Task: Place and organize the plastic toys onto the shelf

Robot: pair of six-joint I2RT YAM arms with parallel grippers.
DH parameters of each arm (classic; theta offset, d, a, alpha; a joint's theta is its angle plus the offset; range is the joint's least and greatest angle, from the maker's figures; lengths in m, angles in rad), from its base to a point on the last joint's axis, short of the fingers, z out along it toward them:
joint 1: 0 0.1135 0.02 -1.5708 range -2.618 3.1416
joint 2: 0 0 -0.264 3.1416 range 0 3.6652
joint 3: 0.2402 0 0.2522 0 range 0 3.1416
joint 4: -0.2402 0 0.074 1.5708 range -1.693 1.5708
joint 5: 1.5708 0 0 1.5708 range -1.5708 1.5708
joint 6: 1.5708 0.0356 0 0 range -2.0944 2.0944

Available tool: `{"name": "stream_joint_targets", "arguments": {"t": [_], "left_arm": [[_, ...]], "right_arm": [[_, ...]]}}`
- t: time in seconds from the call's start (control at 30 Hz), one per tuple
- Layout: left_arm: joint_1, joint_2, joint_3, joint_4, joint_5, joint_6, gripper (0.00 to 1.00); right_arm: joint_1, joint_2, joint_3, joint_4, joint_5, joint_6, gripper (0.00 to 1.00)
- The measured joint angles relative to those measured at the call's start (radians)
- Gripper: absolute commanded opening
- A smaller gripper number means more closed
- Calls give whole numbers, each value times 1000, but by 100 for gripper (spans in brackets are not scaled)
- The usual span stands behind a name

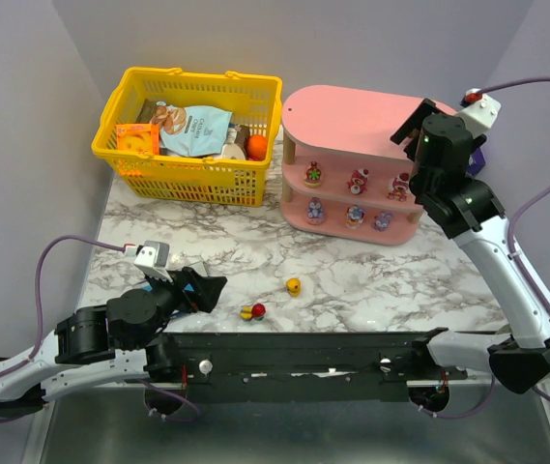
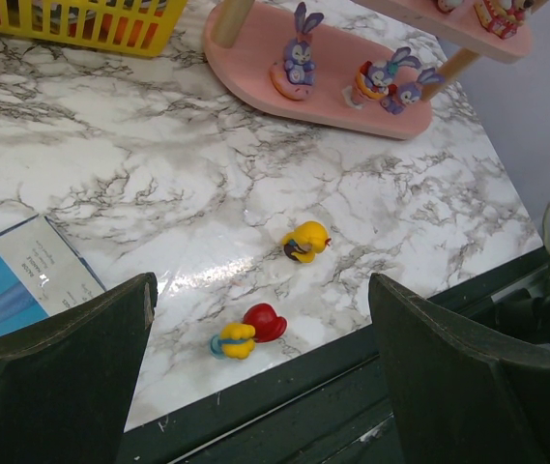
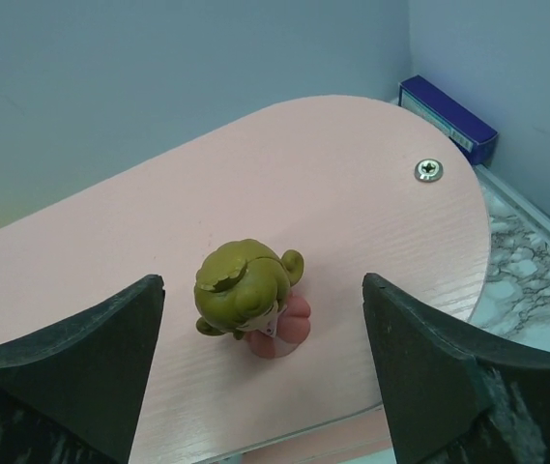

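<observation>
My right jaws stand wide apart above the top tier of the pink shelf (image 3: 352, 193), near its rounded end. Between them, touching neither dark finger (image 3: 81, 367), a small figurine (image 3: 250, 302) with olive-brown hair and a pink body sits on the pink board. It lies a little tilted, its head toward my wrist camera. I hold nothing there. A screw head (image 3: 429, 170) shows in the board near the rim, and a dark blue box (image 3: 446, 118) lies beyond the shelf by the wall.

My left jaws are also fully apart and empty, hanging well above the near edge of the marble tabletop (image 2: 110, 164). Just ahead of them a red-and-yellow toy (image 2: 247, 331) lies on its side close to the edge. A yellow toy (image 2: 305, 242) sits a little farther on, apart from the first. At my left a flat blue-and-white card (image 2: 18, 280) lies on the tabletop.

On the shelf's lowest tier I see three purple rabbit toys (image 2: 297, 60). From above, the middle tier carries three more toys (image 1: 358, 181). A yellow basket (image 1: 188, 145) of packets stands just beside the shelf.
</observation>
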Motion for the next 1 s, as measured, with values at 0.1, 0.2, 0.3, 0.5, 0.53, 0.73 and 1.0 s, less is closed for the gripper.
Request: {"name": "stream_joint_targets", "arguments": {"t": [0.1, 0.2, 0.3, 0.5, 0.53, 0.73, 1.0], "left_arm": [[0, 0, 0, -3, 0, 0, 99], [0, 0, 0, -6, 0, 0, 99], [0, -1, 0, -6, 0, 0, 99], [0, -3, 0, -6, 1, 1, 99], [0, -4, 0, -6, 1, 1, 99], [0, -13, 0, -6, 3, 1, 99], [0, -24, -1, -6, 4, 0, 99]], "right_arm": [[0, -24, 0, 1, -10, -13, 100], [0, -61, 0, 6, -31, -36, 100], [-1, -121, -23, 37, -49, -75, 100], [-7, -286, -138, 89, -125, -135, 100], [-7, -312, -156, 92, -149, -142, 100], [-7, -440, -211, 82, -430, -165, 99], [-7, -552, -361, 90, -804, -122, 99]]}}
